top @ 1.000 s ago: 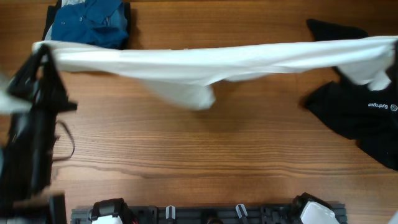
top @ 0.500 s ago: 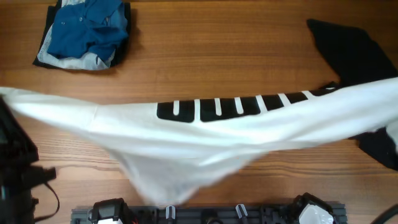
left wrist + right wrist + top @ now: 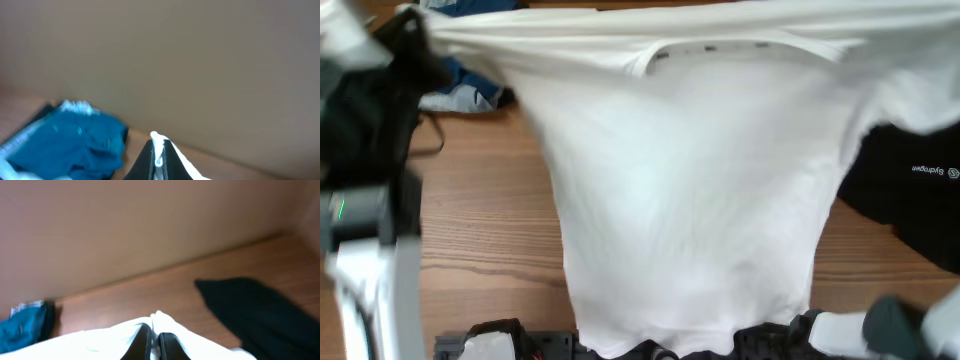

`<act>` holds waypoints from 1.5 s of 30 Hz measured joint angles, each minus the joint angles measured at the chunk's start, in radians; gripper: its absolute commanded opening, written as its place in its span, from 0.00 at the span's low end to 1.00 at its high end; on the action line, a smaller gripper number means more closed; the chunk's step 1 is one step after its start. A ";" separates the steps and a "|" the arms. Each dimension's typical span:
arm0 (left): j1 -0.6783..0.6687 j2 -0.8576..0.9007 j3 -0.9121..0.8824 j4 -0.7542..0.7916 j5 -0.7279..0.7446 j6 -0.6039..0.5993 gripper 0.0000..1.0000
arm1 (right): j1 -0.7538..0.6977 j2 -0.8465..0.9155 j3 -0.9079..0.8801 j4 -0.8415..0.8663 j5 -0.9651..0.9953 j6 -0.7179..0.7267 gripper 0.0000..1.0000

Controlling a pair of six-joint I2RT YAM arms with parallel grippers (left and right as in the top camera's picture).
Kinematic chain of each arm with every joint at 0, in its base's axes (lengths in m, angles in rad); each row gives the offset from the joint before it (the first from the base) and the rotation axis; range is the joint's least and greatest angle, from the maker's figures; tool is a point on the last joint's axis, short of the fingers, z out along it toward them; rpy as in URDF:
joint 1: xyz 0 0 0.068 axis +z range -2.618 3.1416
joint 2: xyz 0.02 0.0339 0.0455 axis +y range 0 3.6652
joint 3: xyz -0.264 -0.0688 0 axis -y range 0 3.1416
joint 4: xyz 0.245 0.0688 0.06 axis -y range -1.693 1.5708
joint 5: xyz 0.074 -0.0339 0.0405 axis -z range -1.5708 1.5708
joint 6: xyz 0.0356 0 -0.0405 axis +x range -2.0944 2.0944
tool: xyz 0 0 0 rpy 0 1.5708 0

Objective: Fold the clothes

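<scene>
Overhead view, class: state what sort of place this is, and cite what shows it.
Probably a robotics test bench for laundry folding: a wooden table against a plain wall, the left gripper and right gripper holding up a white T-shirt, a blue shirt and black garment lying aside.

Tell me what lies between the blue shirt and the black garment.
The white T-shirt, held spread out, fills the stretch from blue shirt to black garment; the overhead view shows it.
</scene>
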 measured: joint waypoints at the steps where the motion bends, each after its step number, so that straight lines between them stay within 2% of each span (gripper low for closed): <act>1: -0.001 0.045 0.000 0.016 0.007 0.000 0.04 | 0.030 0.066 0.000 0.019 0.000 -0.007 0.04; 6: -0.016 0.307 -0.002 0.166 0.021 0.000 0.04 | 0.155 0.343 -0.002 0.145 0.053 -0.020 0.04; 7: -0.034 0.388 -0.002 0.227 0.021 0.000 0.04 | 0.199 0.455 -0.002 0.196 0.084 -0.020 0.04; 14: -0.125 0.723 -0.005 0.576 0.010 0.000 0.04 | 0.301 0.793 -0.005 0.460 0.154 0.036 0.04; 15: -0.129 0.734 -0.006 0.588 0.010 0.000 0.06 | 0.316 0.840 -0.006 0.498 0.170 0.051 0.05; 18: -0.169 0.867 -0.007 0.724 -0.037 0.000 0.09 | 0.346 0.916 -0.015 0.592 0.194 0.093 0.13; 19: -0.175 0.894 -0.007 0.753 -0.064 0.000 0.06 | 0.354 0.933 -0.015 0.630 0.200 0.107 0.18; 23: -0.176 0.955 -0.007 0.794 -0.157 0.000 0.08 | 0.370 0.963 -0.015 0.768 0.211 0.152 0.26; 24: -0.174 0.961 -0.007 0.801 -0.176 0.000 0.12 | 0.371 0.963 -0.015 0.798 0.213 0.160 0.29; 25: -0.171 0.964 -0.007 0.812 -0.190 0.000 0.26 | 0.371 0.963 -0.015 0.837 0.214 0.167 0.36; 26: -0.168 0.964 -0.008 0.835 -0.200 0.003 0.49 | 0.371 0.963 -0.015 0.875 0.216 0.174 0.40; 27: -0.166 0.964 -0.007 0.862 -0.207 0.005 0.71 | 0.371 0.963 -0.015 0.903 0.217 0.185 0.53; 28: -0.161 0.964 -0.007 0.908 -0.214 0.008 1.00 | 0.371 0.963 -0.015 0.945 0.221 0.187 0.87; 29: -0.157 0.964 -0.007 0.953 -0.219 0.006 1.00 | 0.370 0.963 -0.015 0.975 0.222 0.193 1.00; 32: -0.145 0.964 -0.003 1.018 -0.232 0.004 1.00 | 0.370 0.962 -0.015 1.020 0.225 0.201 1.00; 36: -0.137 0.961 0.024 0.879 -0.238 -0.001 1.00 | 0.370 0.941 -0.015 0.916 0.224 0.205 1.00; 40: -0.137 0.911 0.046 0.556 -0.237 -0.002 1.00 | 0.370 0.853 -0.015 0.607 0.193 0.200 1.00; 45: -0.137 0.776 0.054 0.230 -0.211 -0.005 1.00 | 0.373 0.697 -0.013 0.212 0.152 0.182 0.99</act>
